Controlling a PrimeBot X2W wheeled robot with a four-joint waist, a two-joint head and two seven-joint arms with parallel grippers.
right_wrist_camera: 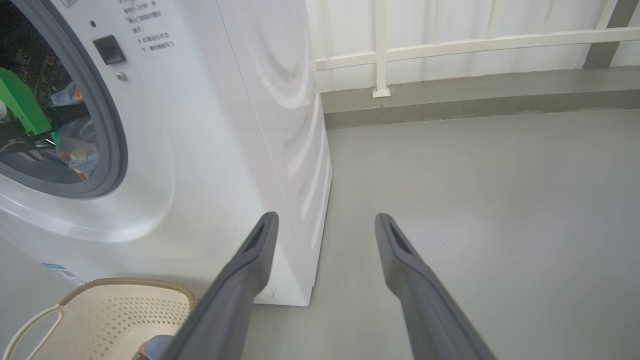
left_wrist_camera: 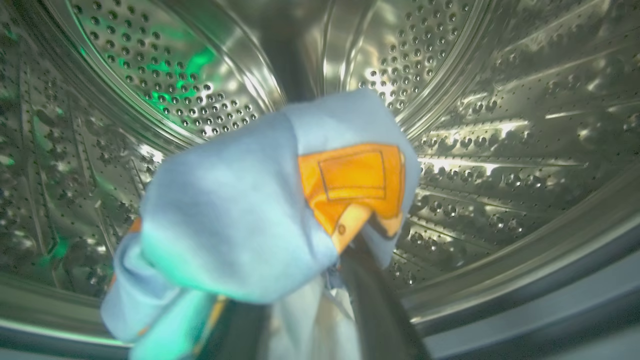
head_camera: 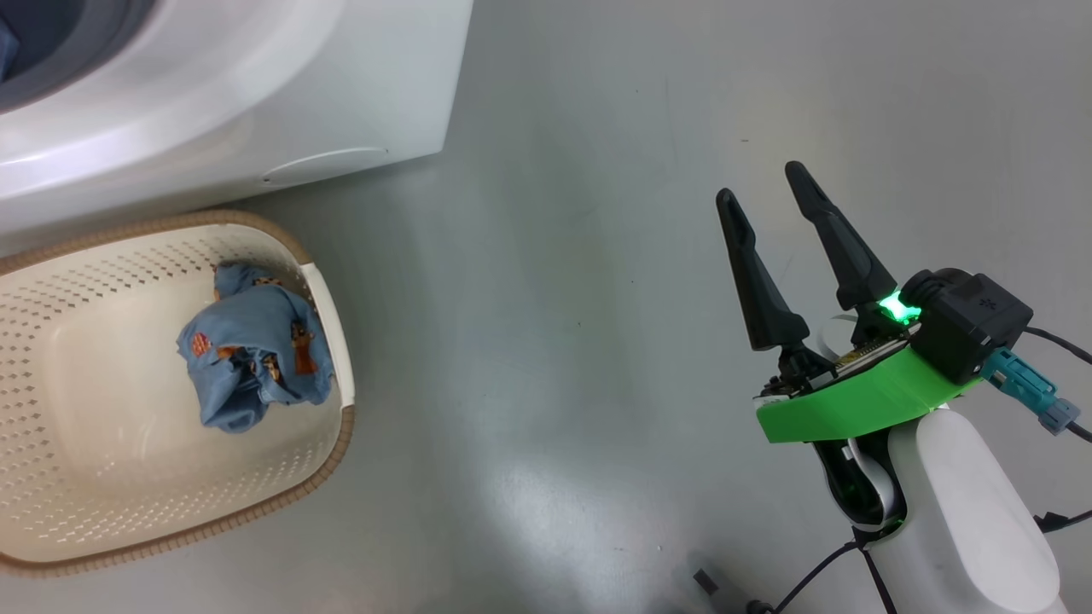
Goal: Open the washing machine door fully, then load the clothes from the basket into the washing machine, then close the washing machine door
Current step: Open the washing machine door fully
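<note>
The washing machine [head_camera: 299, 102] stands at the upper left; its door is out of view. In the left wrist view a light blue garment [left_wrist_camera: 240, 215] with an orange print hangs over my left gripper inside the steel drum [left_wrist_camera: 500, 125]. Both dark fingers show in part beneath the cloth. The right wrist view shows my left arm's green mount [right_wrist_camera: 20, 102] inside the drum opening of the washing machine [right_wrist_camera: 210, 125]. Another piece of the clothes [head_camera: 252, 350] lies in the basket [head_camera: 171, 223]. My right gripper [head_camera: 760, 182] stands open over the floor, holding nothing.
The basket [right_wrist_camera: 125, 310] sits on the grey floor right before the machine's front. In the right wrist view my right gripper [right_wrist_camera: 325, 225] points at a white railing [right_wrist_camera: 450, 47] along the far wall, beyond the machine's side. Cables trail at my right forearm.
</note>
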